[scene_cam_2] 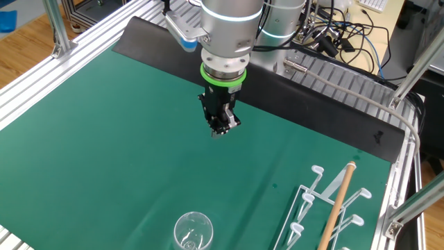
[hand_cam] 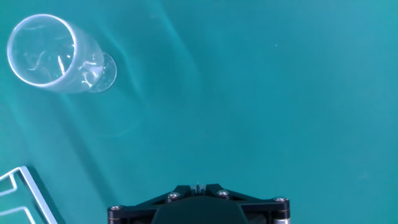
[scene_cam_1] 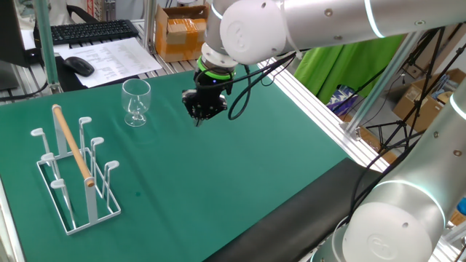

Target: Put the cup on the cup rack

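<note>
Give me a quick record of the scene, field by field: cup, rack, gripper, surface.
cup: clear stemmed glass, upright on the mat, empty, not on the rack
cup rack: white wire frame with a wooden rod, standing apart from the cup, no cup on its pegs
gripper: shut, holding nothing, pointing down above the mat, to one side of the cup
surface: green mat

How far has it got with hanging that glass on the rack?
Nothing looks done yet. The cup stands upright on the green mat, apart from the cup rack. The gripper hangs shut and empty above the mat beside it. Grasping, carrying and hanging all remain.
</note>
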